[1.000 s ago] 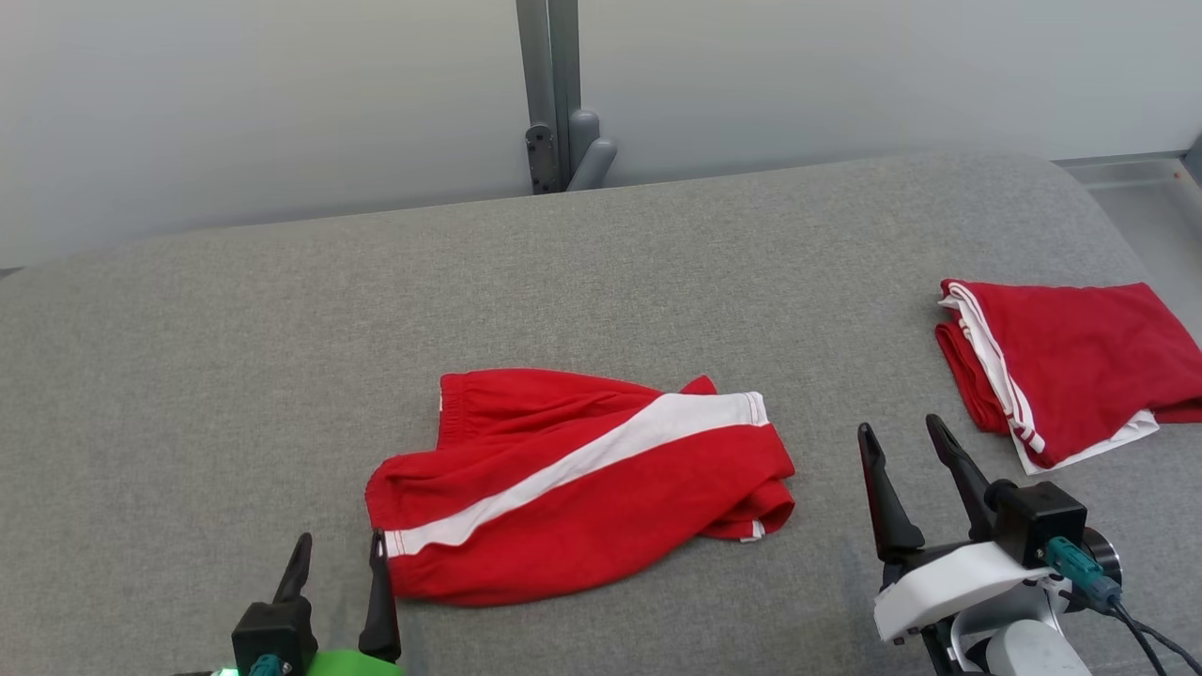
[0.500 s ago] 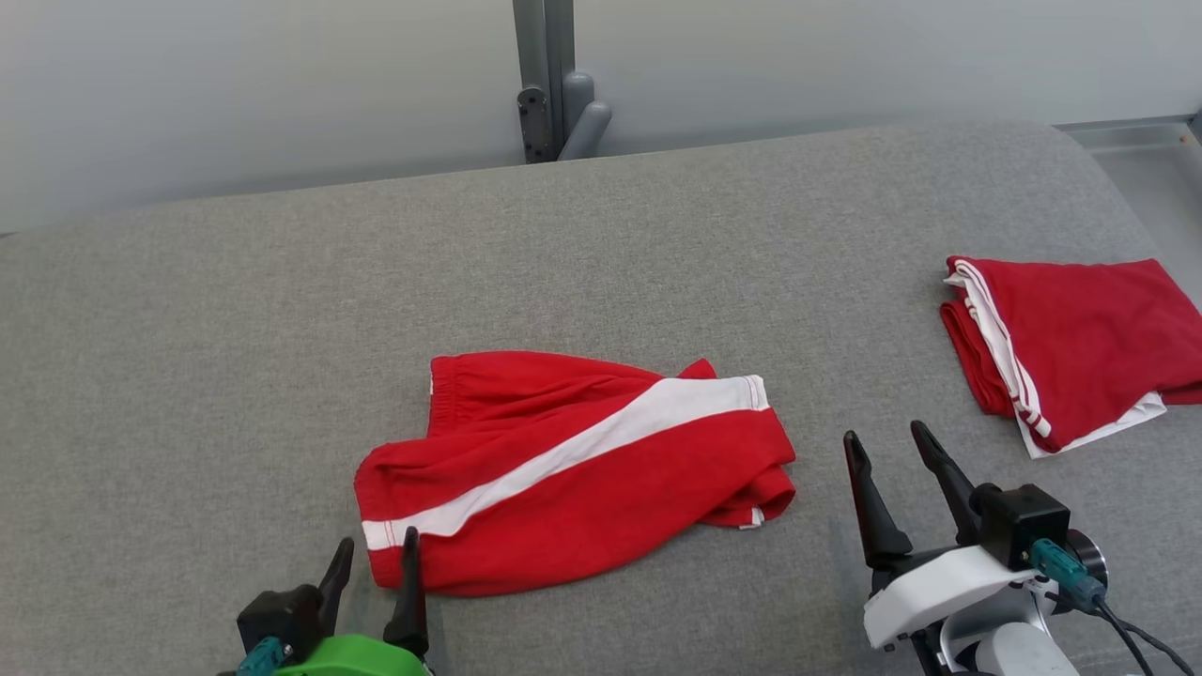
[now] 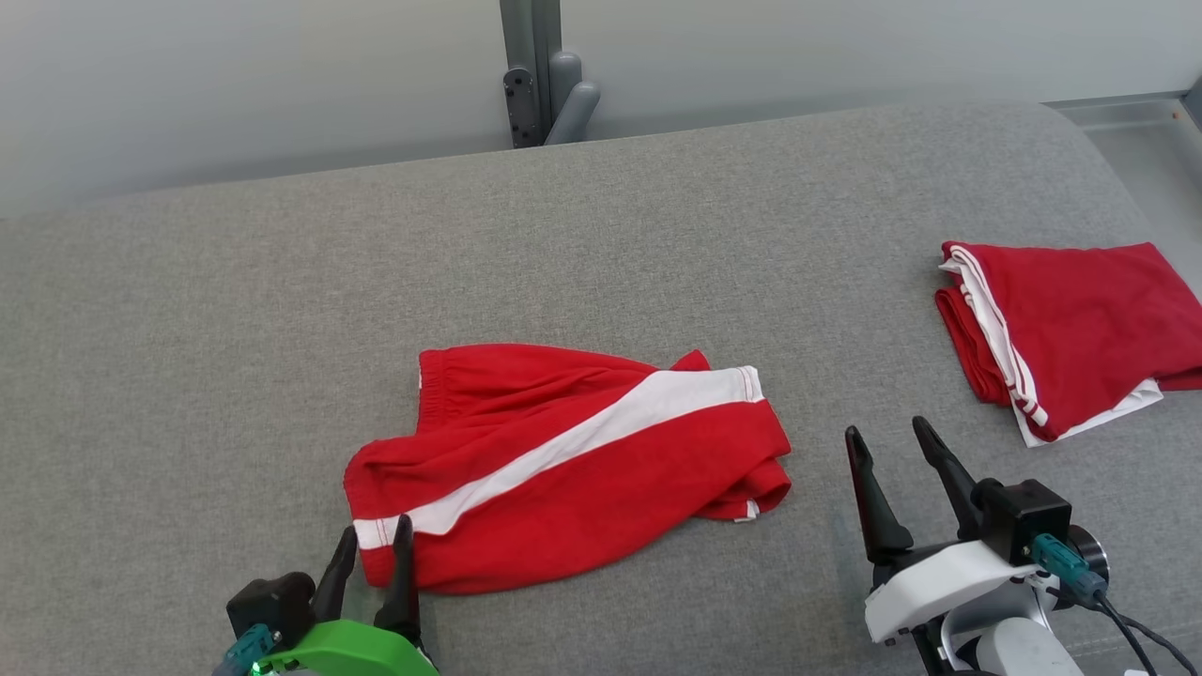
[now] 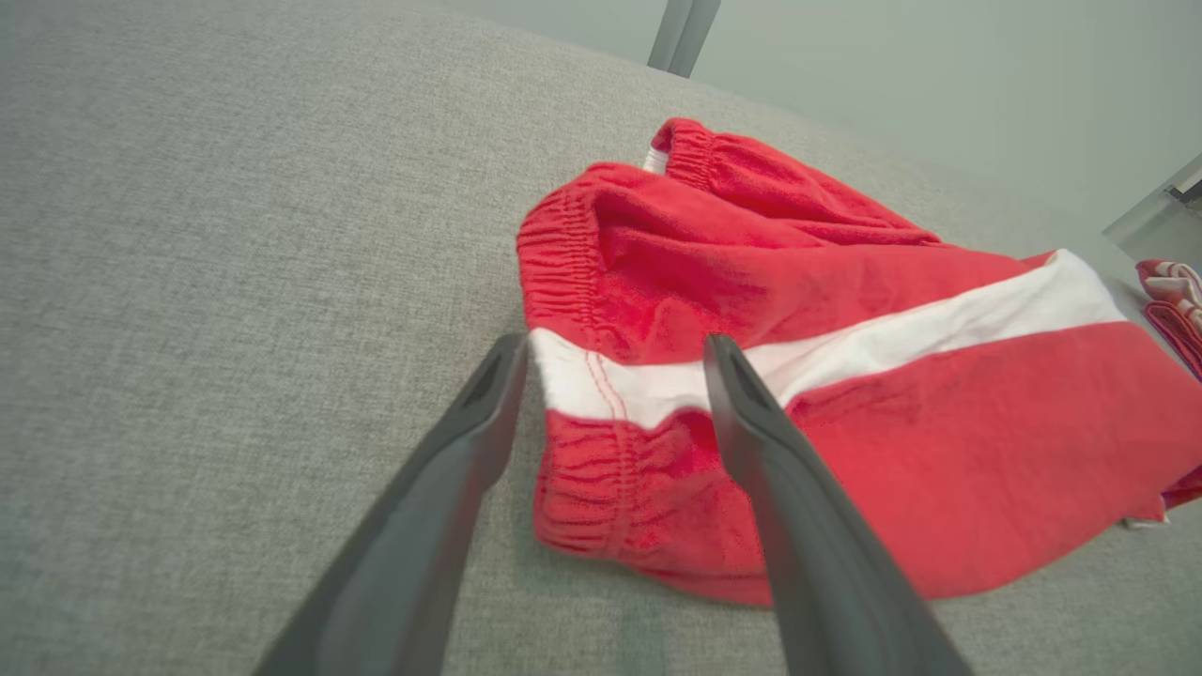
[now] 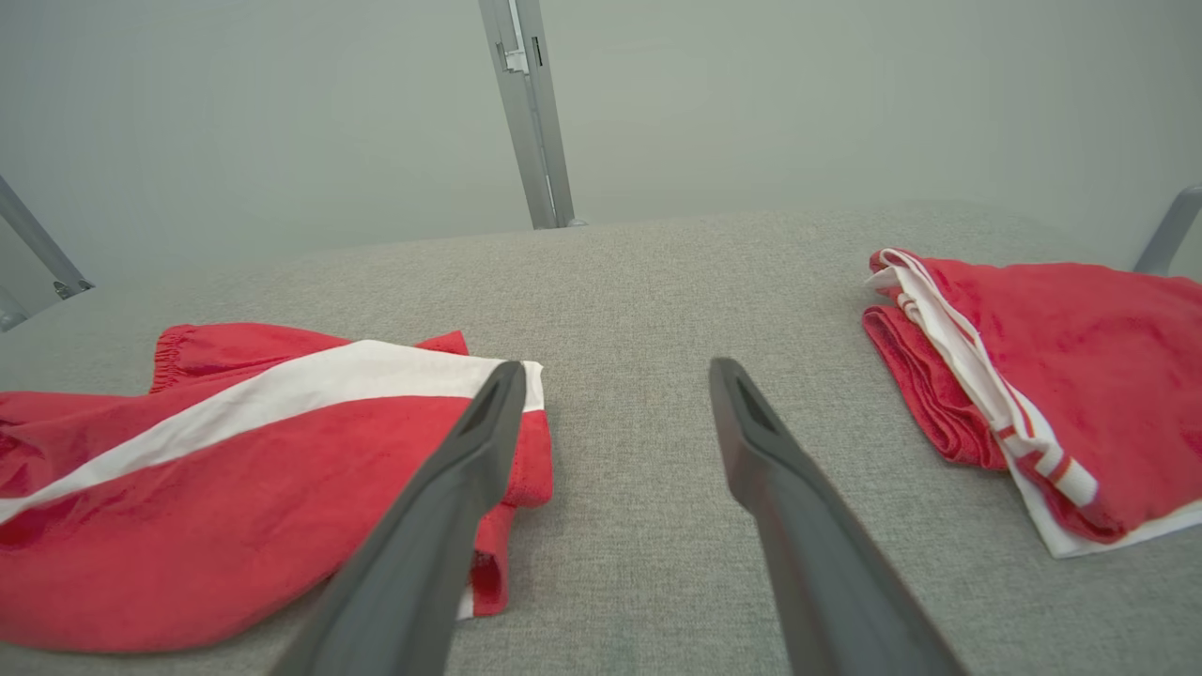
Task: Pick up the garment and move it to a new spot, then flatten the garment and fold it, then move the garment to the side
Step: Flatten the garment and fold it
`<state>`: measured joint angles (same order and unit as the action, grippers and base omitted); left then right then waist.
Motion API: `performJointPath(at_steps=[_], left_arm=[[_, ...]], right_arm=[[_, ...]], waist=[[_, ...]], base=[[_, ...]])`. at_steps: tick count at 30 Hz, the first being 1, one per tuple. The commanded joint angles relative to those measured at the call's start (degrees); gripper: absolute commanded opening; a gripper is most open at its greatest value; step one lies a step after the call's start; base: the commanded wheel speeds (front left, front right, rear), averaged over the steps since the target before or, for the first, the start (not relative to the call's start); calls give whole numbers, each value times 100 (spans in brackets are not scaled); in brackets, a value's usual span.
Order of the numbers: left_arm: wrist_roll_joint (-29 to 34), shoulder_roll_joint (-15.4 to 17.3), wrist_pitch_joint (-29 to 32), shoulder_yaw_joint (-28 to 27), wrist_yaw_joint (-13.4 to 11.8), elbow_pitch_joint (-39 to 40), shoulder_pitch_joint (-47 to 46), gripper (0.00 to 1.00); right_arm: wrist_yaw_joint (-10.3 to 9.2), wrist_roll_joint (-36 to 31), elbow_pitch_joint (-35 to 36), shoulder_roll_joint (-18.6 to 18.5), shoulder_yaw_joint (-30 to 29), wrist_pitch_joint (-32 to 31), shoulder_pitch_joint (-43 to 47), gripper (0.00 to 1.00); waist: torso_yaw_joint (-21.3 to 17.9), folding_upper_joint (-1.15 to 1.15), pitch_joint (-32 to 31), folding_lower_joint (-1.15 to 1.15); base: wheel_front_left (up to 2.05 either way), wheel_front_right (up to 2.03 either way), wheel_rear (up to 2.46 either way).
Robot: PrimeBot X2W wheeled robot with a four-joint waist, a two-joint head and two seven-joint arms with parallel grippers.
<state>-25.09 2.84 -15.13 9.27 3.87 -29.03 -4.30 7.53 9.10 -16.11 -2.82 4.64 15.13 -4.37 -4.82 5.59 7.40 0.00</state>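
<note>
Left tool at the corner of the red shorts, both tools released.

The shorts (image 3: 573,469) lie rumpled in the middle of the grey tabletop (image 3: 282,310), a white stripe running slantwise across them. The left tool (image 3: 377,528) is spread wide, its fingers to either side of the stripe's end at the waistband. The right tool (image 3: 885,427), also spread and holding nothing, is over bare tabletop between the shorts and a folded red cloth (image 3: 1080,329).

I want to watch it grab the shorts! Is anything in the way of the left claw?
Nothing visible is in the way. The left claw is open right at the waistband end of the crumpled red shorts with a white stripe, one finger already over the cloth.
</note>
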Motion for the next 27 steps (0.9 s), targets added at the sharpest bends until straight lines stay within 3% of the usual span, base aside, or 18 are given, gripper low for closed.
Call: performJointPath(at_steps=[1,2,3,17,22,27], left_arm=[[-42,14,3,-6,27,-16,-47,35],[-94,14,4,11,35,-54,-60,3],[-156,14,4,26,53,-90,-79,0],[-78,17,3,-162,58,-101,-338,0],[168,16,3,-230,47,1,-395,0],[255,15,3,-174,84,29,-496,0]], right_arm=[[-10,-21,9,-22,-5,-3,-39,100],[-11,-21,9,-22,-9,-2,-45,100],[-11,-17,14,-22,-16,-3,-52,100],[-10,149,-159,-21,-61,-3,-483,100],[-10,776,-776,-22,116,-3,-916,100],[-11,1740,-1394,-178,771,-3,-1330,100]], waist=[[2,0,9,0],[3,0,20,0],[6,0,38,0],[275,0,340,0],[535,0,529,0],[727,0,715,0]], base=[[0,0,0],[0,0,0],[0,0,0],[0,0,0],[0,0,0],[0,0,0]])
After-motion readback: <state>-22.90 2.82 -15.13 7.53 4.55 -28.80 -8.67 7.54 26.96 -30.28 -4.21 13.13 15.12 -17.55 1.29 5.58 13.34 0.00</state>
